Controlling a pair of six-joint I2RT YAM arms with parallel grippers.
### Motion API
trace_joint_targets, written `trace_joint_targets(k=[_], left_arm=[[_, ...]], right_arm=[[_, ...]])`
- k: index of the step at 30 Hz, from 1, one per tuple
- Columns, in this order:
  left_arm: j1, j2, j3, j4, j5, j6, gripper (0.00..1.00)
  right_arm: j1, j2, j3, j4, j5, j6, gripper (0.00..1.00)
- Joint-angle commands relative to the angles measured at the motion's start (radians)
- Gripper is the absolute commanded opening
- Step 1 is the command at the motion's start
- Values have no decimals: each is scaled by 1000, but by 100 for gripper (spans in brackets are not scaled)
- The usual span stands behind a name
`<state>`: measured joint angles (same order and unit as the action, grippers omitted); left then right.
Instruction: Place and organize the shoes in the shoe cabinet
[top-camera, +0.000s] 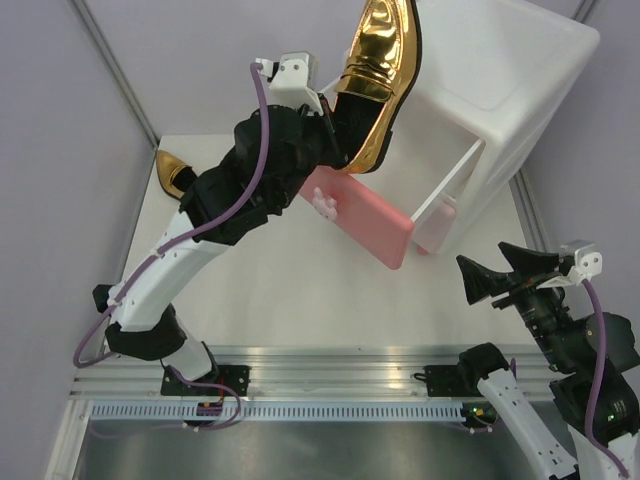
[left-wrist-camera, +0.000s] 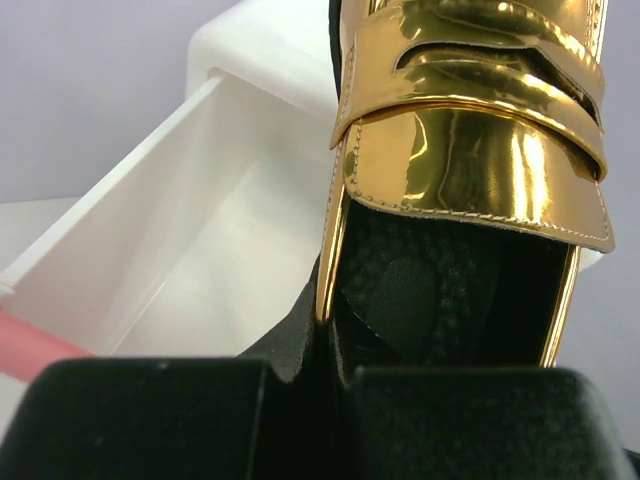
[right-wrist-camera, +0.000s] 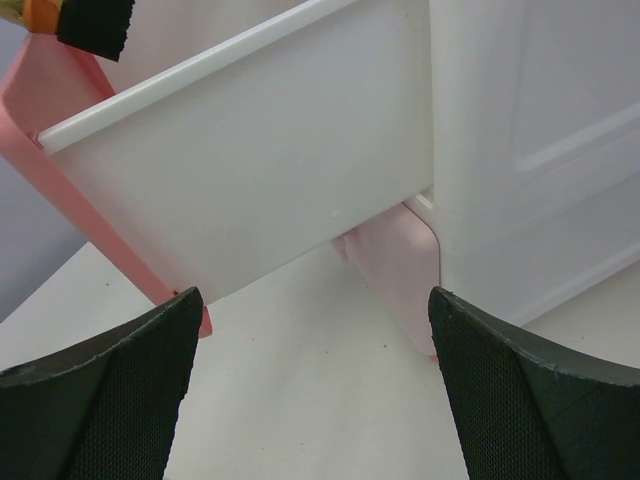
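Note:
My left gripper (top-camera: 335, 125) is shut on the rim of a gold shoe (top-camera: 378, 75) and holds it high above the pulled-out drawer (top-camera: 445, 180) of the white shoe cabinet (top-camera: 510, 90). In the left wrist view the gold shoe (left-wrist-camera: 470, 130) fills the frame with its dark inside toward me, and the open white drawer (left-wrist-camera: 180, 240) lies to the left of it. The drawer's pink front (top-camera: 365, 215) carries a bunny knob (top-camera: 322, 203). A second gold shoe (top-camera: 172, 170) lies at the far left, partly hidden by my left arm. My right gripper (top-camera: 485, 280) is open and empty, well above the table, to the right of the drawer (right-wrist-camera: 250, 180). No green shoes show.
A lower pink drawer front (right-wrist-camera: 400, 270) sits shut under the open drawer, by the cabinet's white side (right-wrist-camera: 540, 150). Grey walls enclose the table on the left and right. A metal rail (top-camera: 330, 365) runs along the near edge.

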<state>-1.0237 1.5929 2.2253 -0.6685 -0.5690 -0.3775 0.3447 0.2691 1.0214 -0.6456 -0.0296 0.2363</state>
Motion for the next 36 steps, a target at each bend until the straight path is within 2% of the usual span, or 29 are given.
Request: trace_joint_targets(k=[1,7,15,23,36], left_arm=[[-32,-16,33,176,-138,0,2],[-41,-47,-53,161,-233,-44,2],[-41,-28,-64,122,-304,-95,2],[-41,25,-12,41,-296,-166,2],[-39,64,40,-25,-367,-210,2]], right_arm=[[0,-24,0,-9,3,24,98],[0,-39,14,-29,10,26,98],[0,-24,19,-26,-16,17,98],[0,21,51,-31,-29,6,98],[-1,74,91,-89,-76,-25,98]])
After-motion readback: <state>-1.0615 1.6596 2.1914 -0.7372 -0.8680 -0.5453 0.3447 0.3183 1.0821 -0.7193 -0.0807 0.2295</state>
